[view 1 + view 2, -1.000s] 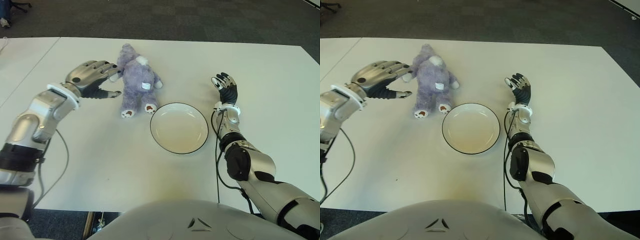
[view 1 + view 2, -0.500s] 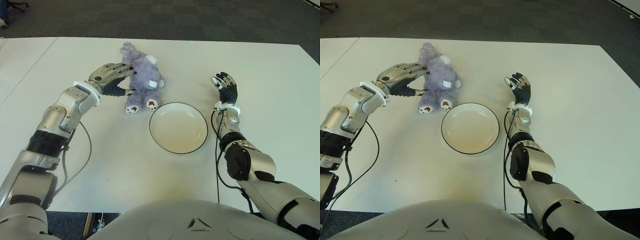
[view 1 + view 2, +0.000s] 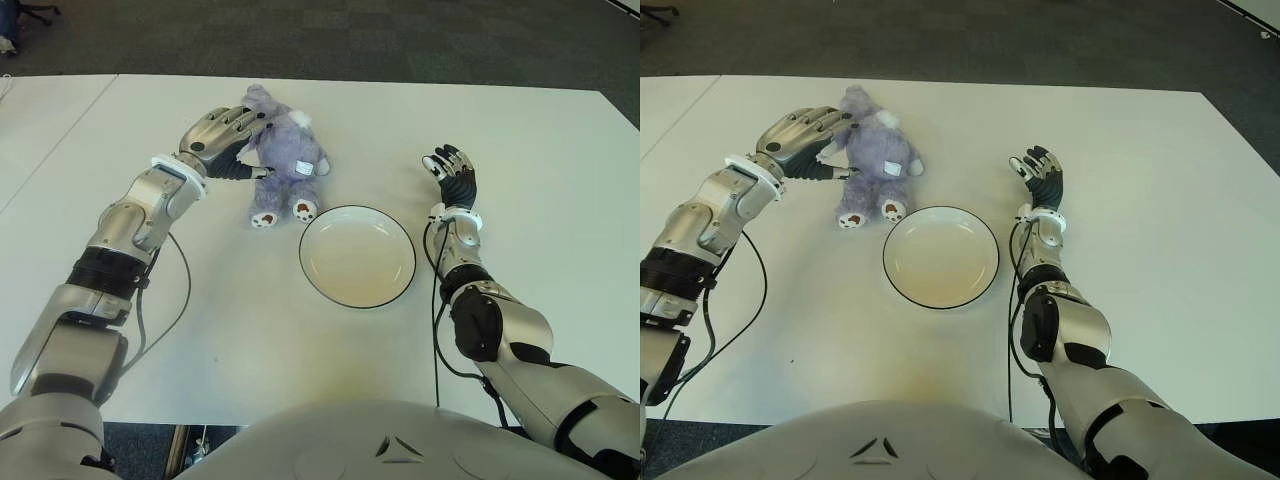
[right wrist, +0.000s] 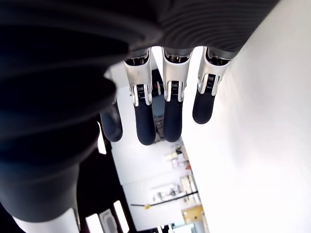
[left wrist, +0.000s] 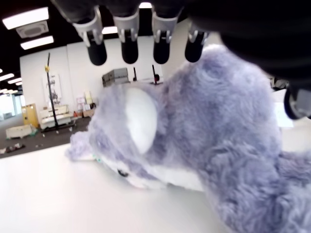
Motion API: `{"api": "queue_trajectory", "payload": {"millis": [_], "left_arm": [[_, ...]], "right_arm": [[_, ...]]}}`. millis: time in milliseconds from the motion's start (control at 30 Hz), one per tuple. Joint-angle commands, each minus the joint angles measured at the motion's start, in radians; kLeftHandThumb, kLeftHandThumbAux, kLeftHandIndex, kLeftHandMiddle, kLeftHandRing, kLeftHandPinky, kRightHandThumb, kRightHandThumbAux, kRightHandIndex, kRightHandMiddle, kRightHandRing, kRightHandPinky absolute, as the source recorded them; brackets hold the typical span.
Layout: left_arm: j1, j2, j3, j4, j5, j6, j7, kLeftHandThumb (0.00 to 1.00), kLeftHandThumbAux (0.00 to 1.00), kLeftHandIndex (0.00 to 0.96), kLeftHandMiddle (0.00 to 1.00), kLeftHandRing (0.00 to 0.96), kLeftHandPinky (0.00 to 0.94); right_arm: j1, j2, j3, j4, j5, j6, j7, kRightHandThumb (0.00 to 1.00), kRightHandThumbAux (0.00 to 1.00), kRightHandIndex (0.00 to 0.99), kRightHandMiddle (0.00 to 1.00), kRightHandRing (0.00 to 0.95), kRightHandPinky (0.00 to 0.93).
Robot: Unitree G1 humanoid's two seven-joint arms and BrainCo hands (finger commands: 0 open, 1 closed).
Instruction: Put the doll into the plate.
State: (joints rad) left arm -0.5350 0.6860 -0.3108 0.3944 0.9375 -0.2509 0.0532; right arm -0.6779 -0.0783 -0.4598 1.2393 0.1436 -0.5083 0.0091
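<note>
- You are at the grasping step: your left hand [image 3: 222,135] is over the doll's [image 3: 283,160] head and shoulder, fingers [image 5: 129,46] stretched across the fur and not closed on it, holding nothing yet.
- The doll lies on the table [image 3: 520,140], just beside the plate's [image 3: 357,256] far left edge, feet pointing toward the plate.
- Next, I judge, you need to curl the fingers round the soft body, lift, and carry it a short way right and toward you.
- The plate holds nothing.
- Your right hand [image 3: 452,176] shows to the right of the plate, fingers apart, idle.
</note>
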Motion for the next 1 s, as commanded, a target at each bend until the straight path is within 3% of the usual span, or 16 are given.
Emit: {"api": "queue_trajectory", "payload": {"millis": [33,233,467,1000], "left_arm": [[-0.034,-0.026,-0.042,0.092,0.056,0.028,0.111,0.178,0.308,0.000,0.000,0.000,0.000],[-0.088,-0.040,-0.082,0.201,0.132,0.094,0.270,0.157,0.343,0.000,0.000,0.000,0.000],[-0.122,-0.042,-0.120,0.264,0.169,0.139,0.368,0.146,0.359,0.000,0.000,0.000,0.000],[-0.145,-0.055,-0.154,0.317,0.123,0.122,0.396,0.125,0.378,0.000,0.000,0.000,0.000]], "right_arm": [[0.137,0.037,-0.017,0.108,0.017,0.132,-0.039,0.000,0.859,0.253,0.274,0.233,0.194],[0.138,0.040,-0.018,0.108,0.018,0.122,-0.041,0.000,0.869,0.262,0.287,0.241,0.188],[0.138,0.038,-0.019,0.108,0.019,0.123,-0.031,0.000,0.858,0.255,0.276,0.236,0.197],[0.137,0.035,-0.019,0.109,0.017,0.124,-0.037,0.003,0.851,0.264,0.288,0.238,0.175]]}}
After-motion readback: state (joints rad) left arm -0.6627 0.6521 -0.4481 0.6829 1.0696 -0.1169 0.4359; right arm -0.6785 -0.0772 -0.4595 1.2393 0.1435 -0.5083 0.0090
